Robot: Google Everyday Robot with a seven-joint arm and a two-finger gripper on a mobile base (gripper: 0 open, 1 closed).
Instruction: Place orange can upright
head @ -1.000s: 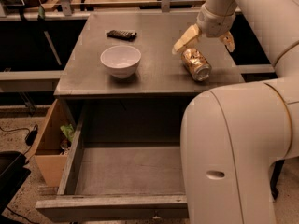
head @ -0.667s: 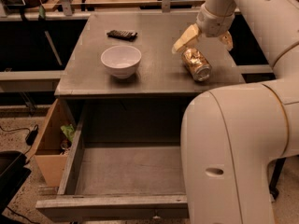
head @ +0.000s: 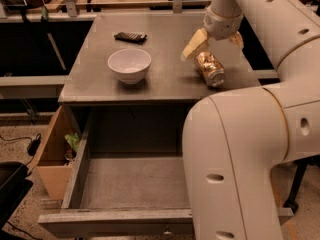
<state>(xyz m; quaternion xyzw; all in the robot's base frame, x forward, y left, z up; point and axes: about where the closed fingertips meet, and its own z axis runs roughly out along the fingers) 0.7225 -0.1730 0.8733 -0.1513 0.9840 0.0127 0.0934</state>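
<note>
Your gripper (head: 213, 49) hangs low over the right side of the grey tabletop (head: 165, 81). Its pale fingers (head: 193, 45) are spread apart, one on each side of the orange can's (head: 209, 68) far end. From this view you cannot tell whether either pad touches the metal.

The can lies on its side on the table, directly below and slightly nearer the camera than the fingertips. Its long axis runs from the gripper toward the table's front right, with the silver top facing the front edge. To stand it up, you would likely close across the body and tip the far end down.

The white bowl (head: 129, 65) sits well apart to the left, with a dark remote-like device (head: 130, 36) behind it. The open drawer (head: 131, 185) gapes below.
</note>
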